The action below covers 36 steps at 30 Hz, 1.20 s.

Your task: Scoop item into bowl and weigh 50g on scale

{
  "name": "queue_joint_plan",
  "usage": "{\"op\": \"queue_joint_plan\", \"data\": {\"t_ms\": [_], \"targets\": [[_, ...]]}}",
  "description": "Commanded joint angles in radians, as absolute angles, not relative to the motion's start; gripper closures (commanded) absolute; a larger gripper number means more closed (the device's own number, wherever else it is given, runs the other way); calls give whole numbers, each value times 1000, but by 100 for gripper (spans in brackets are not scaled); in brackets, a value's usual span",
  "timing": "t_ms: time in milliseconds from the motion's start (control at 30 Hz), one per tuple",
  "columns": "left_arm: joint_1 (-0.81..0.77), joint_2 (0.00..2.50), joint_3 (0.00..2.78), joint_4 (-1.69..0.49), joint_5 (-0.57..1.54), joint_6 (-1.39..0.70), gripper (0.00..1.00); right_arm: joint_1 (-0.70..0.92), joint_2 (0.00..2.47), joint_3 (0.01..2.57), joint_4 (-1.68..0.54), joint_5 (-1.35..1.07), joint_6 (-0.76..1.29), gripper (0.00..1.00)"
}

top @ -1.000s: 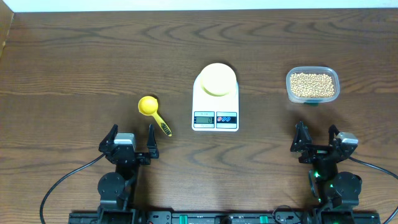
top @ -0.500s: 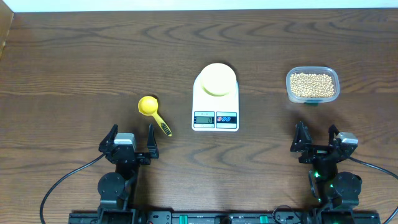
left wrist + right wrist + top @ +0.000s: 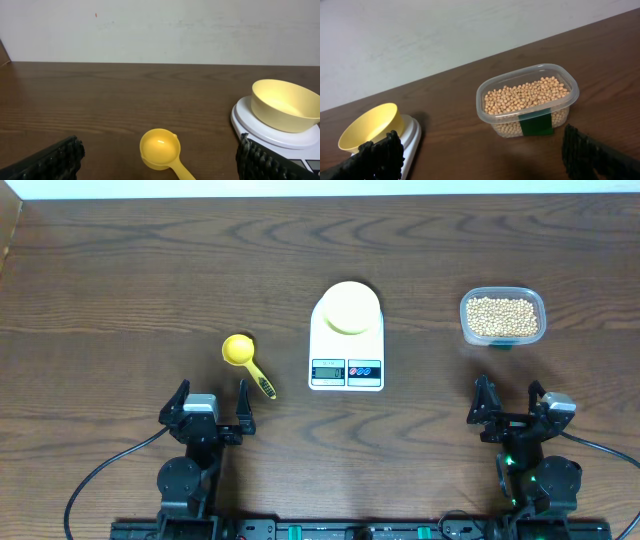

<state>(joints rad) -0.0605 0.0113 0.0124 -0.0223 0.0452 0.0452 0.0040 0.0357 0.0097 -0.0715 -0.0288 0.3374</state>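
Dark wooden table (image 3: 120,280) | small tan beans (image 3: 502,317), loose and roll-prone, fill clear plastic tub (image 3: 535,125) right of white digital scale (image 3: 347,348) | pale yellow bowl (image 3: 349,308) sits on scale | rigid yellow scoop (image 3: 243,356) lies left, likely best taken by handle | left gripper (image 3: 213,390), right gripper (image 3: 508,390) spread, empty.

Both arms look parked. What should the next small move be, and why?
Probably the left gripper should reach forward and close on the handle of the yellow scoop. It and the right gripper are open and empty, the scoop lies just ahead of the left one, the bowl sits empty on the scale, and the beans are in the clear tub.
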Motion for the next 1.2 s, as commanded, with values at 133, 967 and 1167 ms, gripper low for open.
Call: {"op": "queue_joint_plan", "data": {"t_ms": [133,967,1167], "targets": [[-57,12,5,-72,14,47,0,14,38,6,-75,-17,352,1],[-57,46,231,352,496,-575,0,14,38,6,-75,-17,352,1],[-57,346,751,-441,378,-329,0,14,38,6,-75,-17,352,1]]}}
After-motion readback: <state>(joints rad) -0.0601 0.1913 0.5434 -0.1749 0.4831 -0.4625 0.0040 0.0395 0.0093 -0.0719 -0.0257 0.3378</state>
